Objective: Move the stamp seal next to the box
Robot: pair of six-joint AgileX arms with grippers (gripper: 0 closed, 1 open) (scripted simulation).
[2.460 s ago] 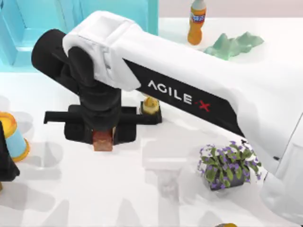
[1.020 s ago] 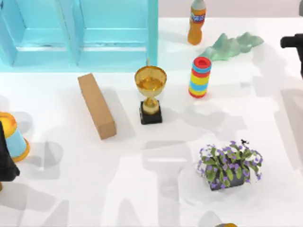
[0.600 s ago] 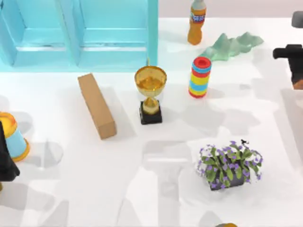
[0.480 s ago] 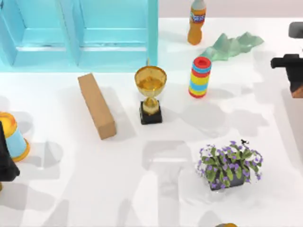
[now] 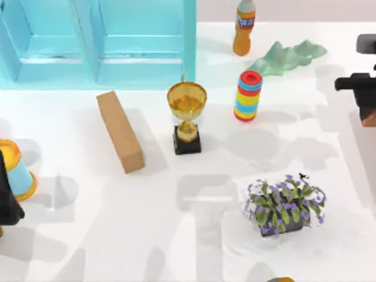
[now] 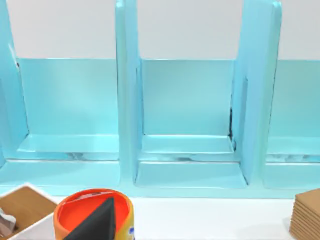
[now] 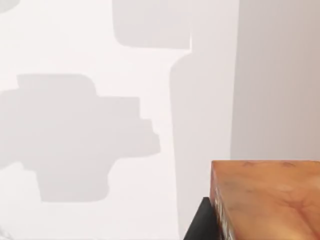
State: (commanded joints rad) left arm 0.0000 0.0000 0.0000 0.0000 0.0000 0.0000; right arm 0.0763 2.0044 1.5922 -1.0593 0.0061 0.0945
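My right gripper at the table's right edge, jaws pinching the stamp seal

The seal hangs off the table, well apart from the box lying left of the trophy; my left gripper sits parked at the left edge, jaw state I cannot tell.

setting was a rendered simulation tabletop, not a lived-in room. a plain white table carried unrelated props set apart from one another: a light-blue cabinet at 11 o'clock, an orange drink bottle at 12 o'clock, a gold trophy near centre, a stack of coloured rings at 1 o'clock, a potted purple-flowered plant at 5 o'clock. surfaces were flat and evenly lit, with soft blocky shadows. no walls, furniture or household fittings were seen.
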